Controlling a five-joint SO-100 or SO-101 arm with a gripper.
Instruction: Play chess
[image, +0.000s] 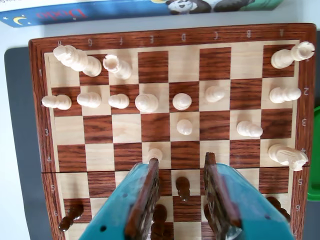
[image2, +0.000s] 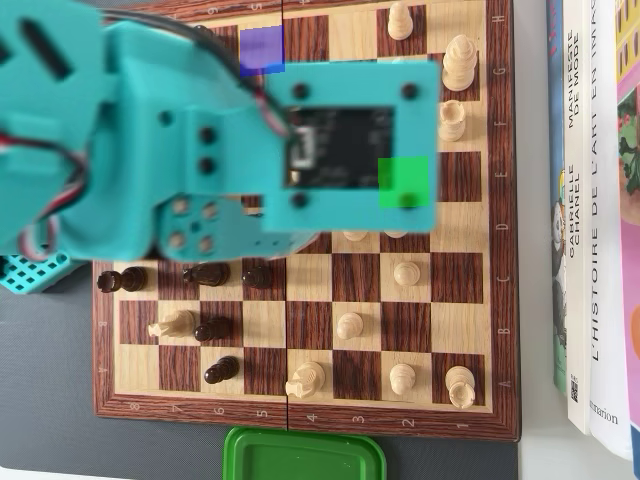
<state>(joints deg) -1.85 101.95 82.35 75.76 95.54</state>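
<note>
Seemingly, a dark pawn (image: 183, 187) stands well below the slightly open jaws.

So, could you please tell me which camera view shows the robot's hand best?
The wrist view: the hand shows both fingers, open above the chessboard, with a dark pawn well below them. In the overhead view the arm's teal body hides the fingers entirely.
</note>
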